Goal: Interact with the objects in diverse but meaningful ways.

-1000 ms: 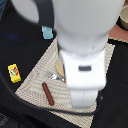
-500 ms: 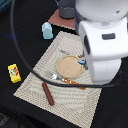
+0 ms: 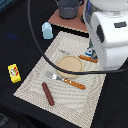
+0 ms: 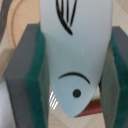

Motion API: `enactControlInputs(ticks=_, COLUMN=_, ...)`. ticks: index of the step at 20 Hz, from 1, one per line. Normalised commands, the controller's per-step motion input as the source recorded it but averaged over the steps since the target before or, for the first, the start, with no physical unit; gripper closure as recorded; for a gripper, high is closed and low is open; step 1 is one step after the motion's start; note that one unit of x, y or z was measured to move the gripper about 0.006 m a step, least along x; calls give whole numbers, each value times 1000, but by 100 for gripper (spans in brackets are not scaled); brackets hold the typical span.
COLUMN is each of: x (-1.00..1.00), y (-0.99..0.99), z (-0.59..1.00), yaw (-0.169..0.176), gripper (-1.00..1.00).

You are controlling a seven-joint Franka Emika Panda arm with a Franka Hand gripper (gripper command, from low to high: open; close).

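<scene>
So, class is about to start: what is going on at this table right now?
A single robot arm is holding a white-and-blue toy fish between its jaws, as the wrist view shows. The arm sits at the exterior view's right, over the woven mat. On the mat lie a round wooden plate, an orange-handled fork and a brown sausage. A yellow packet and a pale blue carton sit off the mat.

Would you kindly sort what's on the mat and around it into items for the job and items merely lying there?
For the job:
white-and-blue fish, clamped in the tool
brown sausage
yellow packet
pale blue carton

Lying about:
round wooden plate
orange-handled fork
orange-handled knife
</scene>
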Motion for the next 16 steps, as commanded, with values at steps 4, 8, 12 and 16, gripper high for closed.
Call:
enactControlInputs(ticks=4, x=-721, y=623, z=-116, yaw=14, gripper=100)
enactControlInputs(ticks=8, x=-744, y=578, z=-172, yaw=23, gripper=100)
enactControlInputs(ticks=12, x=-739, y=604, z=-224, yaw=16, gripper=100)
enactControlInputs(ticks=16, x=-671, y=638, z=-271, yaw=6, gripper=100)
